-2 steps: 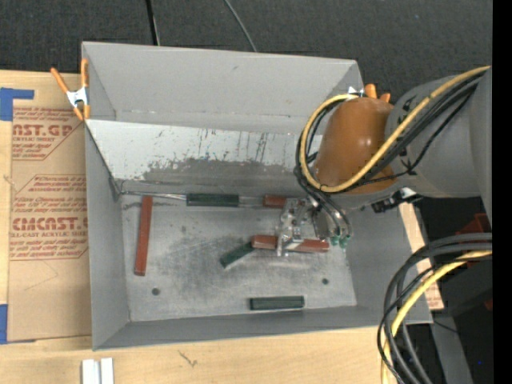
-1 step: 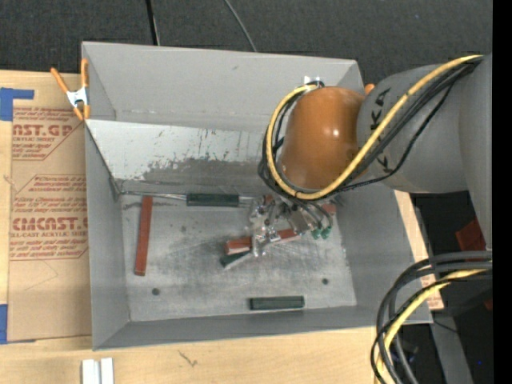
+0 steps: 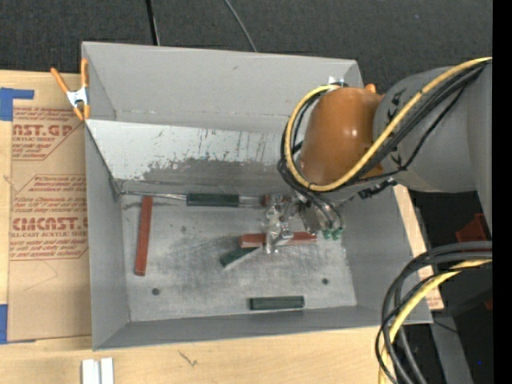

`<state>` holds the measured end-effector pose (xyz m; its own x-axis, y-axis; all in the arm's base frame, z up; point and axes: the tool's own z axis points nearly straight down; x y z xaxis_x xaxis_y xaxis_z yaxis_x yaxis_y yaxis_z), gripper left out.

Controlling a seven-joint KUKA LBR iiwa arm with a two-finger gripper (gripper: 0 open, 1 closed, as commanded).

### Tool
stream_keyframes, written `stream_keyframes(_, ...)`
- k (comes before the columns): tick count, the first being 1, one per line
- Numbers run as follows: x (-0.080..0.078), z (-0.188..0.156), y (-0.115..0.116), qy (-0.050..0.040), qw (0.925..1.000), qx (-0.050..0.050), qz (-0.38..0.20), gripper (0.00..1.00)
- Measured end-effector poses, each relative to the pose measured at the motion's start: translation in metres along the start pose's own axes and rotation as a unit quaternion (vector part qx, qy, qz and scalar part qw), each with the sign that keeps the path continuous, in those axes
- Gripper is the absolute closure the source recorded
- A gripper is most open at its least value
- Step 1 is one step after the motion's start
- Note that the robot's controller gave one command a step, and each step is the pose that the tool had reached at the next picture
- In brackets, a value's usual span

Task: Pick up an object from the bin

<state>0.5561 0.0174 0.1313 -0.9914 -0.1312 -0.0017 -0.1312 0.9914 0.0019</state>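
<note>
My gripper (image 3: 276, 232) sits low in the bin (image 3: 200, 134), just three o'clock of centre, over a short red bar (image 3: 302, 236), with a dark green stick (image 3: 234, 256) at its eight o'clock. I cannot tell how wide it stands. I judge this the grasp step; next, a firm close on the bar, then a straight lift.

A grey arm (image 3: 452, 130) is wearing a rounded orange cover (image 3: 340, 138), yellow and black cables (image 3: 291, 134) are looping around it, its small gripper (image 3: 276, 232) glinting silver.

Grey bin (image 3: 192, 282), red stick (image 3: 142, 236) left, green bar (image 3: 276, 302) front
</note>
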Motion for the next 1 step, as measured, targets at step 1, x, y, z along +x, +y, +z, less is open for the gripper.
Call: stream_keyframes(1,0.0026,0.0305,0.0098,0.0005,0.9984,0.001,0.056,0.00)
